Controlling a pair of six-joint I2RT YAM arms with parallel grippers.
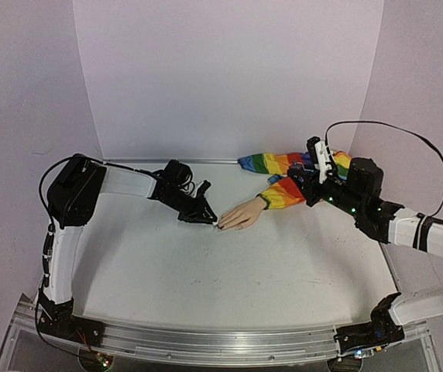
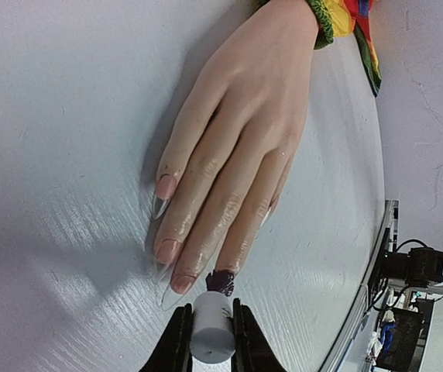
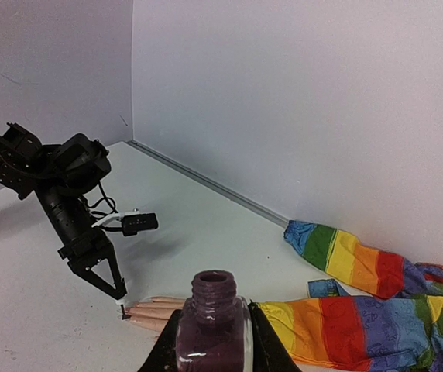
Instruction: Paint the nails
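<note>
Over on the left, the left gripper (image 2: pixel 212 335) is clamped on a small white brush cap (image 2: pixel 211 319), pointed at the fingertips of the mannequin hand (image 2: pixel 245 132). The hand lies palm down on the white table (image 1: pixel 206 271), near the middle. Its nails (image 2: pixel 164 186) lie just in front of the cap. Three are pale pink, and the fourth fingertip carries a dark purple patch (image 2: pixel 221 280) touching the cap's end; whether that is bristle or wet polish cannot be told. Further right, a rainbow-striped sleeve (image 1: pixel 283 190) runs from the wrist toward the back wall. Above the sleeve, the right gripper (image 3: pixel 214 350) is closed around an uncapped polish bottle (image 3: pixel 212 310) of dark purple, held upright.
</note>
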